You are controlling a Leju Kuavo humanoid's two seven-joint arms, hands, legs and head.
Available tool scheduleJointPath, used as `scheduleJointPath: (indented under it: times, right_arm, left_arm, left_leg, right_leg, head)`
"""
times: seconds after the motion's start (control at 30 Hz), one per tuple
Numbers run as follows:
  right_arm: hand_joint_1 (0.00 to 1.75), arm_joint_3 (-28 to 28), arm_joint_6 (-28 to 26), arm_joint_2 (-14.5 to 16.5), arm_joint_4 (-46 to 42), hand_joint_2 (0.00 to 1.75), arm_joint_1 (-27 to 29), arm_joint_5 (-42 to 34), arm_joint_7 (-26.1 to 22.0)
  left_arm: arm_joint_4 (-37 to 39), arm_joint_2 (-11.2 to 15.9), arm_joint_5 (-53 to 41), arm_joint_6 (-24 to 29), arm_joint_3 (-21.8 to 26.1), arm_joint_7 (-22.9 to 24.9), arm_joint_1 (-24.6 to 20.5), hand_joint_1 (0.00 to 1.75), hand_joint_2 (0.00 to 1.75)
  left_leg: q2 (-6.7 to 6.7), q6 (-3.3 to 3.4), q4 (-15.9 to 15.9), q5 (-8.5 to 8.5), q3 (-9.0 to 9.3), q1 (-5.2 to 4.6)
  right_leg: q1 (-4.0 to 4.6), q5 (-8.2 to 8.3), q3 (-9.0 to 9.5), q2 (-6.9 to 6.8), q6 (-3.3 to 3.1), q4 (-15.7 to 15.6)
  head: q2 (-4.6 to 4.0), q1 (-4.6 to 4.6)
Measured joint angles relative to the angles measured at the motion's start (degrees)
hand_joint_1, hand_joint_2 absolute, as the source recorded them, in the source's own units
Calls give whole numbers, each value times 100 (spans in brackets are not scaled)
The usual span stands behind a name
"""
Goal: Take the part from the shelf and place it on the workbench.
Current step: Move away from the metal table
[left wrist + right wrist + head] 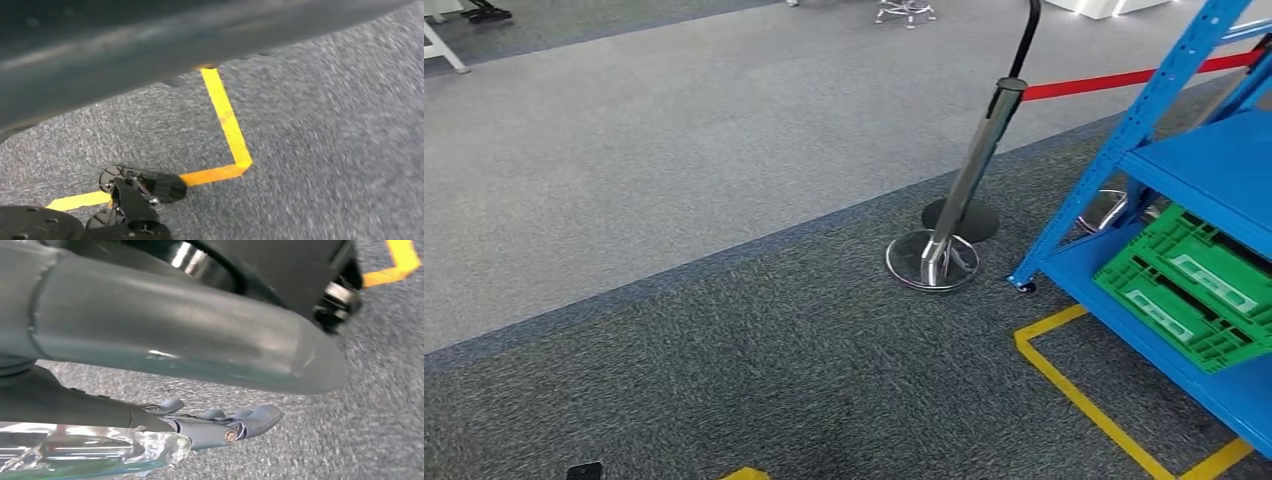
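The floor is carpet: a paler grey field (624, 150) farther out and a darker, speckled grey band (774, 380) nearer the robot, meeting along a slanted seam. Yellow tape (1084, 400) marks a corner on the dark carpet just beside the foot of a blue shelf (1204, 165) at the right edge of the head view. On the shelf's lower level lie green crates (1194, 290), tilted in this view. A chrome post (969, 180) on a round base stands near the shelf's front leg, and a red belt (1124, 78) runs from its top toward the shelf. The wheeled base of a chair (906, 10) stands far off across the pale carpet.

In the left wrist view the left hand (132, 200) hangs over dark carpet, its dark fingers (150, 185) above a yellow tape corner; whether they are closed I cannot tell.

In the right wrist view the right hand (200, 390) hangs above the carpet, thick grey thumb over darker, nearly straight fingers (225, 427). The part (90, 452), in crinkled clear wrap, lies touching those fingers; whether the hand truly grips it I cannot tell.
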Motion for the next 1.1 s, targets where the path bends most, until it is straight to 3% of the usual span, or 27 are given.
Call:
scheduleJointPath:
  times: [0.03, 0.1, 0.17, 0.2, 0.27, 0.3, 0.33, 0.37, 0.4, 0.47, 0.53, 0.6, 0.63, 0.7, 0.77, 0.83, 0.87, 0.93, 1.0, 1.07, 1.1]
  right_arm:
    - [0, -3, 2, 1, -1, 0, -5, 0, -1]
    - [0, -7, 8, -1, 1, 0, 9, -1, 0]
    - [0, -10, 15, -3, 2, 0, 23, -2, 0]
    - [0, -12, 17, -4, 2, 0, 16, -3, -1]
    - [0, -14, 27, -4, 2, 0, -2, -3, -2]
    - [0, -15, 32, -4, 2, 0, -3, -2, -1]
    - [0, -15, 36, -4, 2, 0, 2, -2, -1]
    - [0, -16, 36, -4, 2, 0, 8, -2, -1]
    - [0, -17, 36, -4, 2, 0, 12, -2, -1]
    - [0, -20, 36, 0, 2, 0, 7, -2, -2]
    - [0, -25, 37, 4, 1, 0, 0, -2, -5]
    - [0, -36, 39, 5, 1, 0, 17, -1, -7]
    - [0, -42, 40, 4, 2, 0, 31, -1, -6]
    - [0, -53, 44, 2, 2, 0, 33, 0, -8]
    - [0, -60, 50, 1, 2, 0, 4, -1, -10]
    - [0, -63, 55, 1, 2, 0, -3, -1, -10]
    - [0, -64, 57, 1, 2, 0, 6, -1, -10]
    - [0, -65, 60, -1, 2, 0, 18, -1, -10]
    - [0, -67, 60, -3, 2, 0, 2, -2, -13]
    - [0, -70, 62, -4, 2, 0, -12, -1, -22]
    - [0, -74, 65, -4, 2, 0, -4, 0, -30]
  left_arm:
    - [1, 2, 0, -3, 0, -3, -6, 0, 0]
    - [2, 1, 0, -9, 0, -5, -28, 0, 0]
    - [3, -1, 0, -12, 0, -8, -43, 0, 0]
    - [3, -1, 0, -12, 0, -9, -41, 0, 0]
    - [7, 1, 0, -12, 0, -12, -25, 0, 0]
    - [10, 2, 0, -12, 1, -12, -15, 0, 0]
    - [13, 2, 0, -12, 1, -12, -9, 0, 0]
    - [16, 2, 0, -12, 2, -12, -5, 0, 0]
    - [17, 2, 0, -12, 2, -12, -3, 0, 0]
    - [18, 8, 0, -12, 2, -12, -1, 0, 0]
    - [18, 14, 0, -12, 1, -12, -5, 0, 0]
    - [19, 14, 0, -11, 1, -13, -17, 0, 0]
    - [20, 14, 0, -11, 1, -14, -25, 0, 0]
    - [21, 16, -2, -19, 2, -18, -29, 0, 0]
    - [25, 19, -7, -32, 2, -22, -11, 0, 0]
    - [31, 19, -12, -39, 2, -22, 2, 0, 0]
    - [33, 19, -17, -39, 2, -22, 0, 0, 0]
    - [34, 17, -31, -42, 2, -24, -6, 0, 0]
    - [36, 17, -57, -43, 2, -37, -6, 0, 0]
    - [40, 20, -96, -32, -3, -68, -16, 0, 0]
    - [45, 20, -117, -23, -11, -87, -29, 0, 0]
  left_leg:
    - [43, -30, 10, -12, 9, -13]
    - [111, -80, 21, -30, 27, -12]
    - [-24, -138, 165, -168, -13, 17]
    - [-160, -160, 395, -325, -108, 31]
    - [-409, -168, 1168, -713, -462, 40]
    - [-454, -159, 1521, -828, -641, 39]
    - [-474, -143, 1715, -833, -753, 37]
    - [-488, -119, 1688, -719, -767, 36]
    - [-521, -89, 1448, -510, -679, 34]
    - [-740, -20, 697, -79, -366, 32]
    - [-929, 1, 211, 59, -164, 31]
    - [-891, 0, 109, 39, -130, 28]
    - [-829, 16, 81, 57, -123, 33]
    - [-684, 62, 15, 92, -105, 50]
    - [-520, 91, -3, 93, -104, 42]
    - [-347, 95, 0, 81, -103, 34]
    - [-270, 89, 2, 72, -98, 34]
    - [-134, 57, 5, 46, -66, 37]
    - [-18, 1, 17, 6, -27, 12]
    - [84, -53, 32, -18, -3, -19]
    - [134, -74, 39, -24, 9, -19]
  right_leg:
    - [14, -4, 55, -22, -37, -95]
    - [25, 5, 47, 90, -122, -89]
    - [17, 22, 40, 193, -198, -98]
    - [11, 33, 43, 250, -233, -106]
    - [20, 42, 34, 377, -274, -106]
    - [29, 43, 34, 451, -284, -105]
    - [41, 44, 37, 528, -288, -104]
    - [50, 45, 43, 608, -289, -103]
    - [57, 46, 53, 688, -289, -103]
    - [69, 47, 60, 839, -280, -91]
    - [68, 56, 19, 973, -239, -72]
    - [51, 81, -48, 1088, -168, -80]
    - [46, 70, -79, 1075, -140, -65]
    - [60, -116, -250, 815, -95, 215]
    - [63, -489, -585, 479, -58, 916]
    - [44, -692, -861, 375, -13, 1508]
    - [30, -641, -858, 350, 5, 1529]
    - [8, -286, -504, 225, 25, 910]
    - [29, -48, -74, -17, 0, 160]
    - [58, -31, 61, -86, -72, -81]
    - [56, -17, 54, -15, -118, -83]
  head:
    - [1, -2]
    - [1, -5]
    - [1, -15]
    - [1, -25]
    - [1, -42]
    - [0, -43]
    - [0, -45]
    - [1, -45]
    - [1, -44]
    - [1, -43]
    - [0, -42]
    - [0, -42]
    - [0, -40]
    - [1, -9]
    - [1, 14]
    - [0, 12]
    - [1, 13]
    - [1, 14]
    - [0, 14]
    - [0, 1]
    - [0, -6]
